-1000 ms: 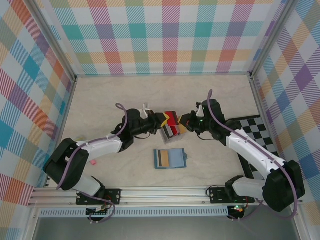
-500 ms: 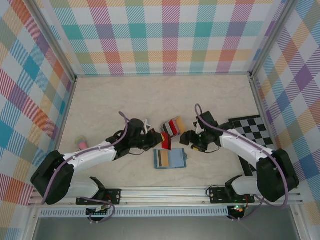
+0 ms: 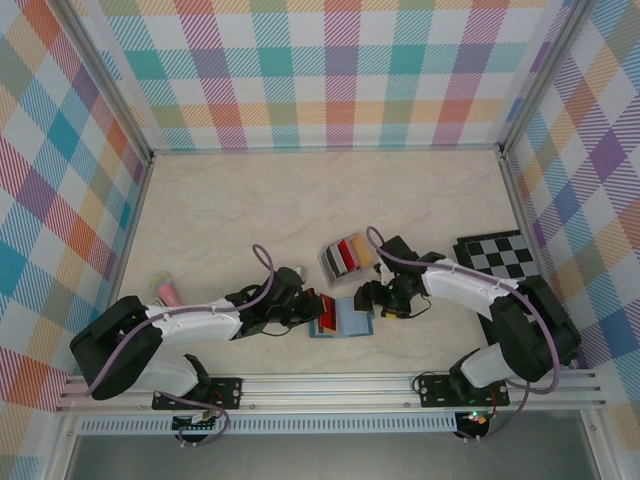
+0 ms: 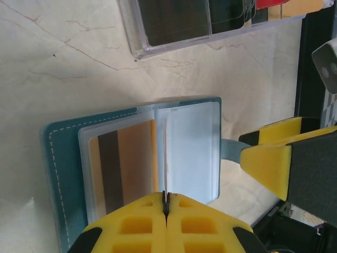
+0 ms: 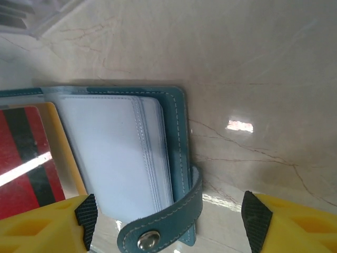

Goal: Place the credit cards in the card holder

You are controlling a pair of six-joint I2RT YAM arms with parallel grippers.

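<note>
My left gripper (image 4: 166,203) is clamped on a red credit card (image 5: 21,158), held edge-on over the open card holder (image 4: 192,142), beside the gold card (image 4: 126,163) already pocketed there. My right gripper (image 5: 171,221) gapes wide and empty, straddling the holder's snap tab (image 5: 192,200). Nothing pins the holder, so I worry the card's edge could miss the slot mouth and shove the holder aside.

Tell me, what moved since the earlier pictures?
Both arms swung away from the card rack toward the near edge, to the open card holder. The left gripper brought a red card along, shut on it, edge-on over the holder. The right gripper, shut before, opened beside the snap tab. Card holder, card rack and chequered board stayed put.
</note>
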